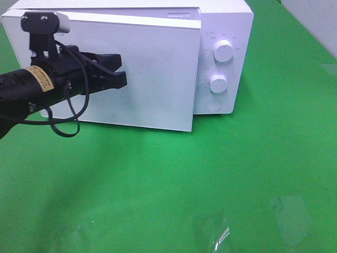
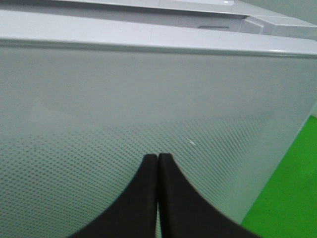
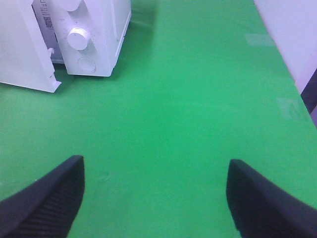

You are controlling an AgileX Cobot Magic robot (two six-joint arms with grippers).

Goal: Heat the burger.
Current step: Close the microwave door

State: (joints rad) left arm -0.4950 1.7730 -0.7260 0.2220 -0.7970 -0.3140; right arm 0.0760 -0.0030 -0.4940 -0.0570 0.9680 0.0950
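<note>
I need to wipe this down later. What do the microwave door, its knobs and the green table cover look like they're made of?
Microwave door: glossy white glass or plastic, seemingly; fine dot mesh shows through.
Knobs: smooth white plastic, probably.
Green table cover: matte, looks like cloth or felt; little sheen.

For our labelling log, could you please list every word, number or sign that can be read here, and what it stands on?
No text is legible.
The yellow label on the left arm: dark print, too small to read.
Marks around the upper dial and lower dial of the microwave: too faint.
The sticker on the microwave's frame behind the door: blurred.
</note>
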